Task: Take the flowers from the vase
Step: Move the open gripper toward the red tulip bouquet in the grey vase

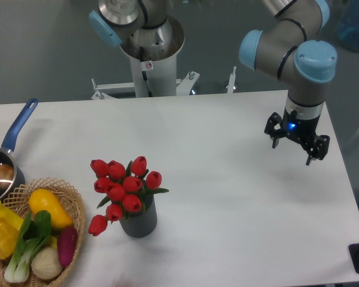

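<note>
A bunch of red tulip flowers (pixel 122 190) with green leaves stands in the dark grey ribbed vase (pixel 139 222) at the front left of the white table (pixel 227 197). One bud droops low on the vase's left side. My gripper (pixel 293 152) hangs above the table's right side, far to the right of the flowers and a little further back. Its two dark fingers are spread apart and nothing is between them.
A wicker basket (pixel 75 200) with yellow peppers, greens and other vegetables sits at the front left corner. Behind it is a blue-handled saucepan (pixel 6 161). The arm's base (pixel 149 54) stands behind the table's back edge.
</note>
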